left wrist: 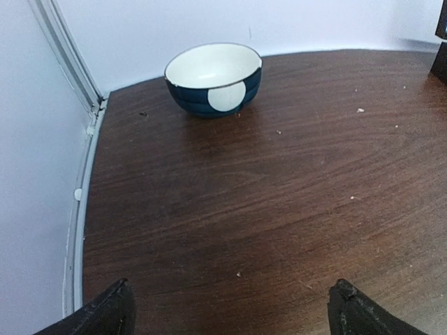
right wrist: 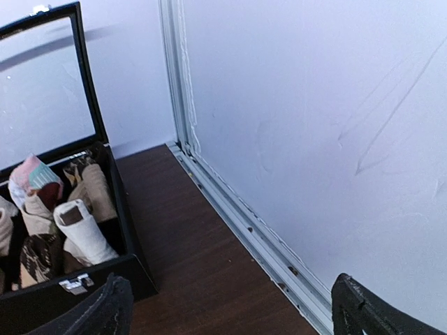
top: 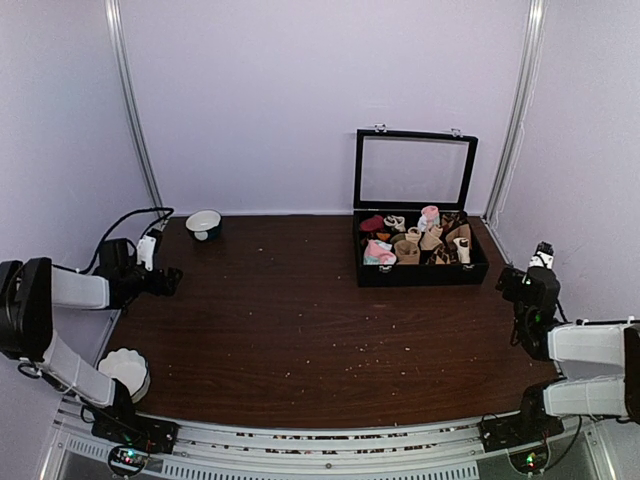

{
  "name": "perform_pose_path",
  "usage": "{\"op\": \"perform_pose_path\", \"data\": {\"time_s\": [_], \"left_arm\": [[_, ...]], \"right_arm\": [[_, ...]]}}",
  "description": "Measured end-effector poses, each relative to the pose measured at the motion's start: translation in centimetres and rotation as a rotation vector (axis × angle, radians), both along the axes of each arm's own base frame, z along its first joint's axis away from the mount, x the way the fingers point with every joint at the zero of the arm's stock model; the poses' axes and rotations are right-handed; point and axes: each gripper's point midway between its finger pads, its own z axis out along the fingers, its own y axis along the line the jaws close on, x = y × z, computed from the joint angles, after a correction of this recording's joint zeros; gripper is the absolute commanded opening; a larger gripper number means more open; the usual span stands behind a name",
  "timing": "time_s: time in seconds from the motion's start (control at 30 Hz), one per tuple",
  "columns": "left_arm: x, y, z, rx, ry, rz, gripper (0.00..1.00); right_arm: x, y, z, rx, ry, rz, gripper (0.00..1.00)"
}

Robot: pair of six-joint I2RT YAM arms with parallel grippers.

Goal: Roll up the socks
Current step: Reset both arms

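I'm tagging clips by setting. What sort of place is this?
Most likely a robot test booth, not a home: plain pale walls with metal rails enclose one dark wooden table, a left arm and a right arm are bolted at its near edge, and a black box of socks stands open.

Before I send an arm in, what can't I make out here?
Top view: the tan fabric socks in the black hinged-lid box are too small to count or pair.
Right wrist view: that box is cut off by the left edge; most compartments unseen.
Top view: the round white bowl is partly hidden by the left arm.
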Motion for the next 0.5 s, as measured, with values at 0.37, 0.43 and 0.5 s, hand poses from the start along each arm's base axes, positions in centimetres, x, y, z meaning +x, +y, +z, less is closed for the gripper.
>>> {"op": "perform_pose_path", "data": {"time_s": [0.37,0.43,0.5], "left_arm": [[3.5,0.9,4.1,-0.003,-0.110,0.049,0.98],[3.6,0.9,3.7,0.004,-0.118,0.048,0.98],[1.9,0.5,3.4,0.015,-0.179,0.035,0.98]], "right_arm": [[2.9,3.6,2.4,-0.056,-0.102,0.233,1.00],[3.4,4.6,2.3,-0.073,-0.102,0.294,1.00],[3.4,5.5,2.1,-0.093,-0.132,0.347,1.00]]}}
